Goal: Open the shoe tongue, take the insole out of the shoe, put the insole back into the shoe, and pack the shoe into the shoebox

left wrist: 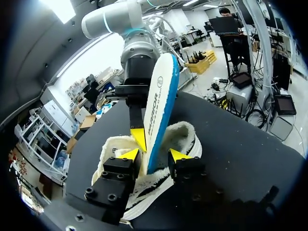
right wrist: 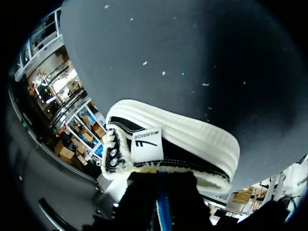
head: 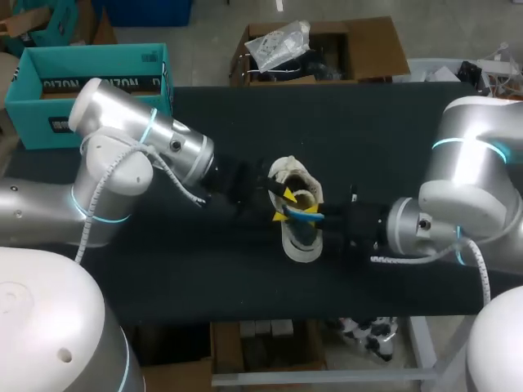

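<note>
Right jaws pinching printed insole, upright in fleece-lined shoe

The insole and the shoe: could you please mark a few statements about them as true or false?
1. The insole stands upright, partly out of the shoe. True.
2. The shoe is already packed in the shoebox. False: it stands on the table, and the teal box is apart from it, at the far left.
3. The right gripper holds the insole. True.
4. The insole is red. False: it is white with a blue edge.
</note>
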Controlling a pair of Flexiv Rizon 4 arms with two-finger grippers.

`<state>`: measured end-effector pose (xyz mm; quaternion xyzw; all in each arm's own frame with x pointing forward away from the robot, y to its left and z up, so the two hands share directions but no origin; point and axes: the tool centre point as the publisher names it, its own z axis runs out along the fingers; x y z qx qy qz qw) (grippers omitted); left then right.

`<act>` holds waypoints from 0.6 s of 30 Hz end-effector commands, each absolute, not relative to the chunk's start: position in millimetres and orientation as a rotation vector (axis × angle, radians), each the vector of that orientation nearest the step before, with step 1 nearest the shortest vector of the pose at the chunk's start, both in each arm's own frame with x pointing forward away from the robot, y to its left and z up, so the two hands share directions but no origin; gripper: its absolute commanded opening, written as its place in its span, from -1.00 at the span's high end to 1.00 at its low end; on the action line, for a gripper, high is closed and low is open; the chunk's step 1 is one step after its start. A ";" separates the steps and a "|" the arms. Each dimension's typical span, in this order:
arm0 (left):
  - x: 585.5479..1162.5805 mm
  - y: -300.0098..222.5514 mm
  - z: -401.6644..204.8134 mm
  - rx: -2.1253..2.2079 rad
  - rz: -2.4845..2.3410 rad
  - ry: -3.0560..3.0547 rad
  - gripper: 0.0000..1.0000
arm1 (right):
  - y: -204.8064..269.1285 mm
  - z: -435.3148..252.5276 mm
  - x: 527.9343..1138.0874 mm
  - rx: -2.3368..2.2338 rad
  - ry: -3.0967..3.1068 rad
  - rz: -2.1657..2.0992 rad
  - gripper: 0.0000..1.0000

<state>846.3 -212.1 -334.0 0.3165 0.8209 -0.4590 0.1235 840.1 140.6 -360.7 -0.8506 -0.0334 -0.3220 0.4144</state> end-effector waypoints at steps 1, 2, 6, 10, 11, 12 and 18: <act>832.4 -208.7 -326.7 0.941 -1.344 2.370 0.34 | 136.7 -365.0 837.9 -2.123 -0.075 -0.820 1.00; 830.7 -210.3 -326.2 0.947 -1.341 2.367 0.40 | 136.7 -365.3 838.1 -2.122 -0.075 -0.820 1.00; 828.2 -217.2 -327.5 0.944 -1.304 2.361 0.94 | 138.2 -365.3 839.2 -2.114 -0.080 -0.817 1.00; 830.8 -218.7 -330.6 0.932 -1.299 2.365 1.00 | 139.9 -362.0 834.7 -2.110 -0.089 -0.818 0.58; 830.9 -218.2 -331.6 0.930 -1.299 2.367 1.00 | 140.2 -360.5 832.2 -2.109 -0.090 -0.819 0.35; 831.1 -217.9 -332.0 0.928 -1.299 2.369 1.00 | 140.9 -358.7 829.3 -2.112 -0.094 -0.820 0.05; 831.7 -215.0 -331.0 0.918 -1.304 2.368 1.00 | 144.0 -345.6 811.6 -2.140 -0.111 -0.843 0.03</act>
